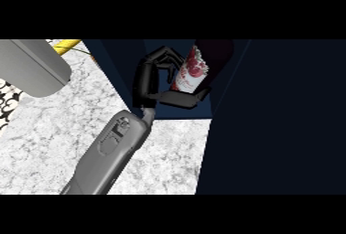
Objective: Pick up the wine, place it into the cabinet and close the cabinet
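The wine bottle, with a white label printed in red and a dark neck, stands tilted inside the dark blue cabinet at the upper middle. My left hand reaches into the cabinet from a grey forearm that rises from the lower left. Its fingers curl round the bottle's left side and the thumb lies under the bottle's base. The bottle's top fades into the cabinet's shadow. The cabinet door stands open as a broad dark panel filling the right side. My right hand does not show.
A white marbled counter spreads under the forearm. A large grey rounded object fills the upper left. A yellow object peeks out behind it, and a black-and-white patterned thing lies at the left edge.
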Controlling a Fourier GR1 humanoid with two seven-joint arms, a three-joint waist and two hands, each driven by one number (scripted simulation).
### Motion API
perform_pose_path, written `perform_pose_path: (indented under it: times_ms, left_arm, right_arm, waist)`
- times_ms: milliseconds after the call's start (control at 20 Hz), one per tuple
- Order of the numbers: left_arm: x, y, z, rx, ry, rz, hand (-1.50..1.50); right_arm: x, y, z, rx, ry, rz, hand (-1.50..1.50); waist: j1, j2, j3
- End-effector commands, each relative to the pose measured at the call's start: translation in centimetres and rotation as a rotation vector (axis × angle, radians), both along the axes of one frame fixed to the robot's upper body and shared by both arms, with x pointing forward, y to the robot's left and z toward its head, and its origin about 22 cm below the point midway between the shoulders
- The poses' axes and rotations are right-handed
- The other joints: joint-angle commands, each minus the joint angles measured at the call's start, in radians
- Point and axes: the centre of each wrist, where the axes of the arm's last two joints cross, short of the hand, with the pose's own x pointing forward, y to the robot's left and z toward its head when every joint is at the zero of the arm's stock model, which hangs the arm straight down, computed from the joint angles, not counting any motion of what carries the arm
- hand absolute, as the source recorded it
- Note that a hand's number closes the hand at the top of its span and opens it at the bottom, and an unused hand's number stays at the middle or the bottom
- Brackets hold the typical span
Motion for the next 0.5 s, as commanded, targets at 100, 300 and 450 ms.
perform_pose_path:
  times_ms: [100,300,450]
  left_arm:
    - [0.6,0.3,-2.3,0.015,0.004,0.004,1.50]
    - [1.8,-0.1,-3.0,0.017,0.006,0.024,1.50]
    - [1.6,0.8,-5.2,0.004,0.054,0.030,1.50]
  right_arm:
    - [-1.0,-0.6,0.0,0.015,-0.007,0.076,-1.50]
    - [-1.4,-0.5,-0.1,0.014,0.000,0.074,-1.50]
    - [-1.6,0.2,-0.5,0.009,0.012,0.094,-1.50]
  waist:
    - [0.003,0.001,0.000]
    - [-0.007,0.002,0.000]
    - [-0.007,0.003,-0.001]
